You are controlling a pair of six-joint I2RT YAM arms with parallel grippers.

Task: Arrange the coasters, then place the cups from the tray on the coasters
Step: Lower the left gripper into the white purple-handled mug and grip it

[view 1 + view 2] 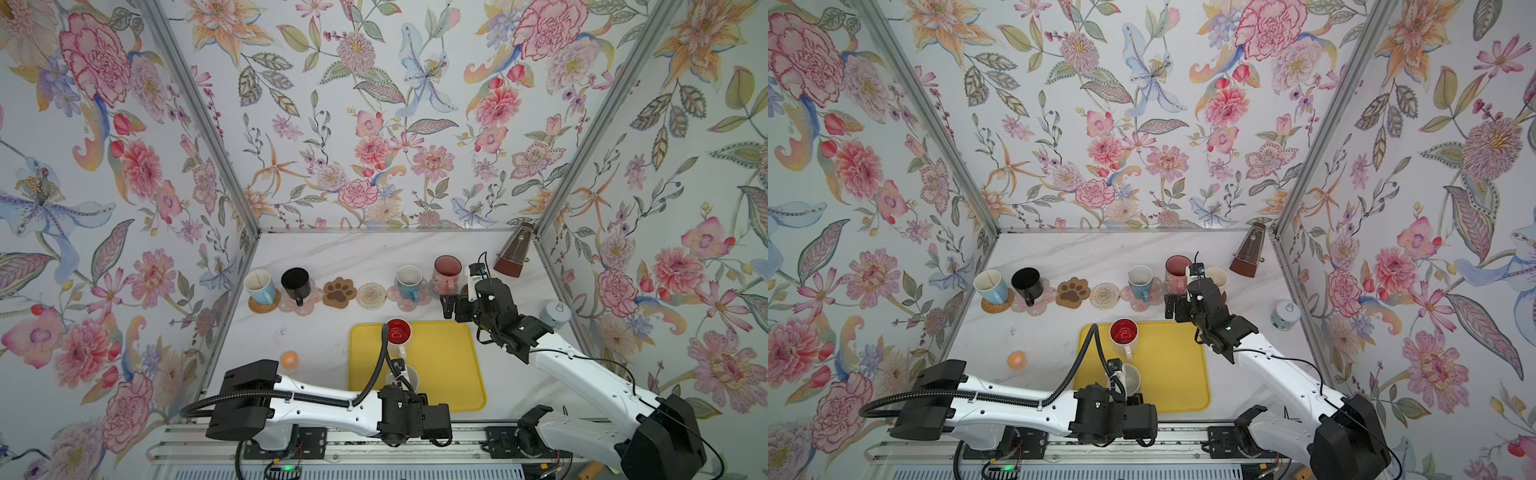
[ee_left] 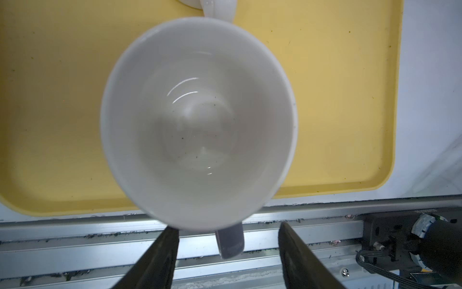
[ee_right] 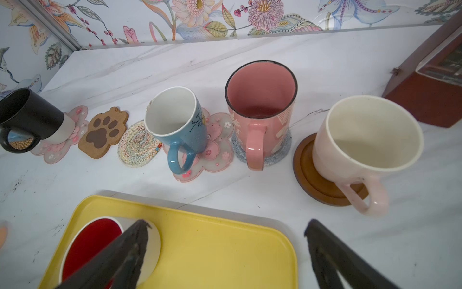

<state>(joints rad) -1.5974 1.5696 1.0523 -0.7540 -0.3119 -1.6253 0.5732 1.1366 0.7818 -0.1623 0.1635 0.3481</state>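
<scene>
Left wrist view: left gripper, jaws apart w/ nothing gripped, straddles the grey-purple handle of a white cup just ahead on the yellow tray; an off-centre pinch could twist or tip the cup.

In both top views the left wrist and cable cover much of the white mug at the tray's near side. The pale pink mug, at 3 o'clock of the taller pink mug, shows only some rim behind the right arm in a top view. In the right wrist view one of the fingers covers part of the red-inside mug.
</scene>
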